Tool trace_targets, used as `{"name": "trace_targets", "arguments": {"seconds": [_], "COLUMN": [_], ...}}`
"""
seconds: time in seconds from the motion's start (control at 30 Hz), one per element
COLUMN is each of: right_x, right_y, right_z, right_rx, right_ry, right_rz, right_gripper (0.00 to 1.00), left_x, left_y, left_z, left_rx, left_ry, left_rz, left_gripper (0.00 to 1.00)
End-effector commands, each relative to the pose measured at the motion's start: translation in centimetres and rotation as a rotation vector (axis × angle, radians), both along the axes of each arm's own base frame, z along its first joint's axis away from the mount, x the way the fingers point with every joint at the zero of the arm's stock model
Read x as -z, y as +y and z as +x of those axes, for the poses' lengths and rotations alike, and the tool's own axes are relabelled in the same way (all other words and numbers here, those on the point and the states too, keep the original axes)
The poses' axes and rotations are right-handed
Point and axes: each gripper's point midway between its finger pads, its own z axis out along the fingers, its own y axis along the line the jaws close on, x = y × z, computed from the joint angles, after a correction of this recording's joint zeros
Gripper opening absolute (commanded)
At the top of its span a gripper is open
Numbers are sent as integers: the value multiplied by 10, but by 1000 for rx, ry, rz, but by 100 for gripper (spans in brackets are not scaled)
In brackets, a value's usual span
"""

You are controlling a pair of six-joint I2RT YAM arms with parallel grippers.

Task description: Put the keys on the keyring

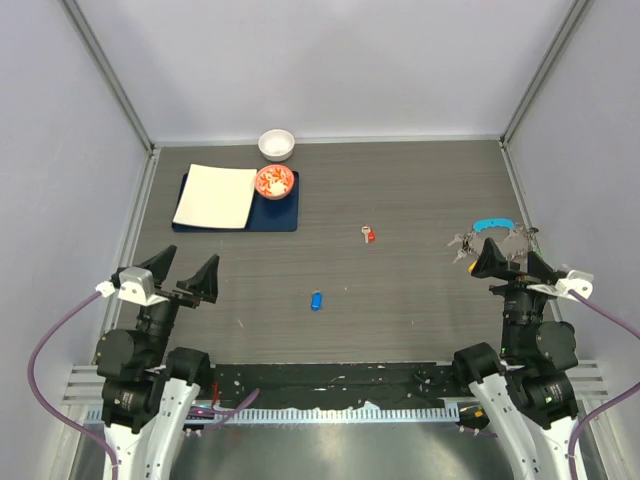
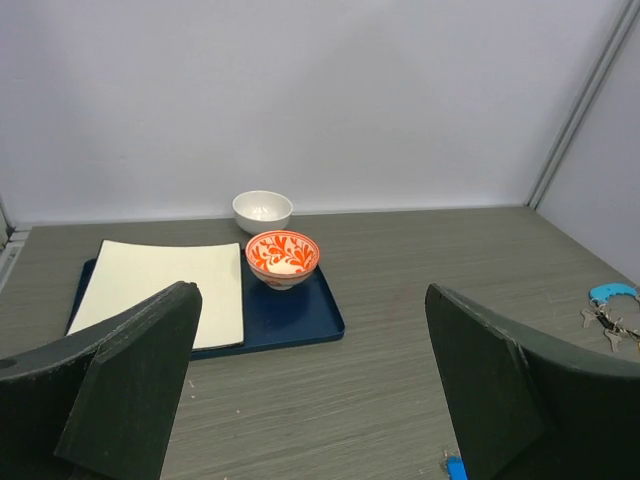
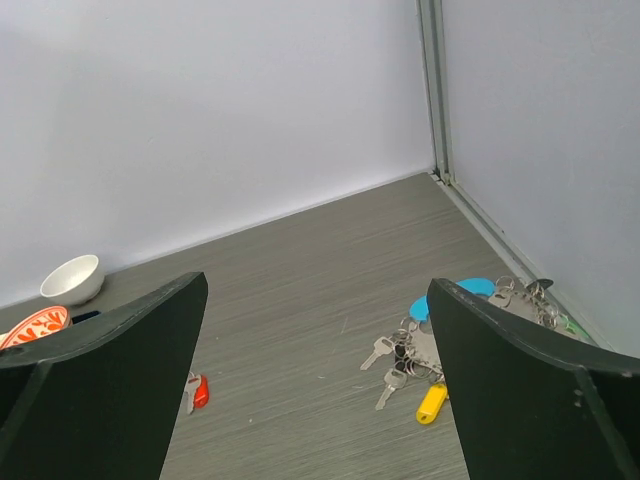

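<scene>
With both sets of jaws spread wide and empty, my right gripper (image 1: 510,262) sits just in front of the keyring (image 1: 490,238), the blue key (image 1: 316,300) nearer my left gripper (image 1: 188,270).

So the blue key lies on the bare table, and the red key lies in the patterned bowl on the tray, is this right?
Not quite. The red key is not in the patterned bowl; it lies on the bare table, to the right of the tray, as the top view shows. The rest holds: the blue key lies on the bare table, and the bowl stands on the tray.
</scene>
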Motion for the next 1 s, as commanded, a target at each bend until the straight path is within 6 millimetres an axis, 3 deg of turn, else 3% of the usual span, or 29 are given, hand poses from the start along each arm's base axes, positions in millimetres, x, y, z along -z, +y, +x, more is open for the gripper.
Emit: {"name": "trace_targets", "arguments": {"seconds": [0.0, 0.13, 0.27, 0.5, 0.63, 0.83, 0.87, 0.97], "right_x": [-11, -12, -10, 7, 12, 56, 76, 93], "right_y": [1, 2, 7, 38, 57, 71, 71, 52], "right_z": [-2, -2, 6, 43, 65, 108, 119, 136], "right_rx": [-10, -15, -31, -133, -202, -165, -138, 9], "right_ry": [-44, -45, -4, 186, 282, 523, 599, 675], "right_rz": [4, 16, 36, 24, 18, 47, 43, 21], "right_gripper": [99, 100, 100, 100, 100, 100, 100, 100], "left_x": [-13, -7, 7, 50, 65, 68, 69, 71], "left_y": [6, 10, 28, 73, 76, 69, 69, 68], "left_z": [-12, -12, -11, -19, -21, -16, -17, -17], "left_rx": [-18, -37, -137, -400, -429, -389, -388, -377], "left_ry": [-63, -24, 59, 253, 308, 317, 319, 330], "left_rz": [-28, -64, -113, -259, -308, -302, -301, -291], "left_gripper": [100, 100, 100, 100, 100, 100, 100, 100]}}
